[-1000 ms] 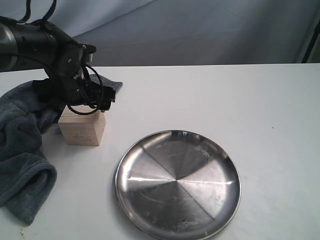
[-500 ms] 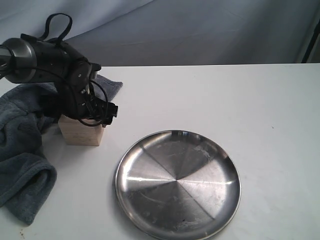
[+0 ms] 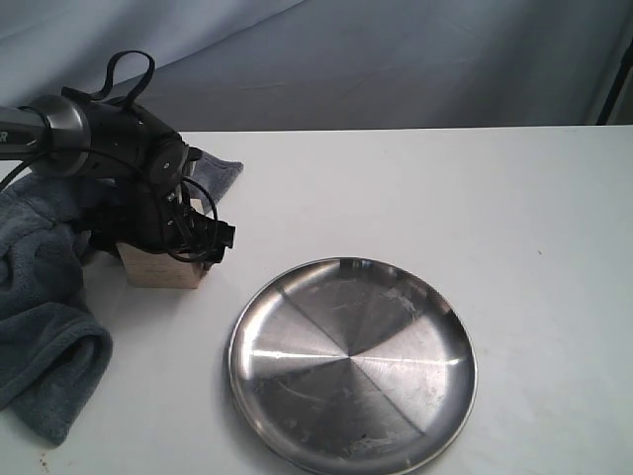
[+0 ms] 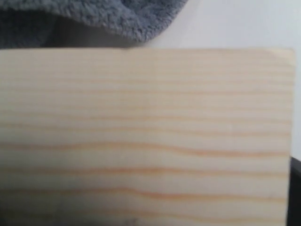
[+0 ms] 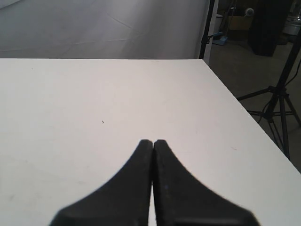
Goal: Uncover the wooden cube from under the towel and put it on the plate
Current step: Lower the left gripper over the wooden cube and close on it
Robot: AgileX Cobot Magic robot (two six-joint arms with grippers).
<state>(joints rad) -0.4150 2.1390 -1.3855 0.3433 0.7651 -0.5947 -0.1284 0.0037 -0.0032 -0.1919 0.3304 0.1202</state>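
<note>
The wooden cube point(image 3: 163, 270) stands on the white table between the towel point(image 3: 45, 327) and the plate point(image 3: 297, 297). My left gripper point(image 3: 158, 247) has come down over the cube, and its wrist hides the cube's top. In the left wrist view the cube's grained face point(image 4: 146, 136) fills the picture, with the towel point(image 4: 117, 19) beyond it. A dark finger point(image 4: 296, 193) shows at one side of the cube, standing wide. The cube rests on the table. My right gripper point(image 5: 153, 141) is shut and empty over bare table, out of the exterior view.
The towel lies bunched along the table's left side, one corner point(image 3: 223, 168) reaching behind the arm. The plate holds nothing. The table edge point(image 5: 225, 89) runs near the right gripper, with tripod stands point(image 5: 277, 99) beyond it.
The left arm has sunk lower onto the cube, hiding more of it. The cube, towel and plate have stayed in place.
</note>
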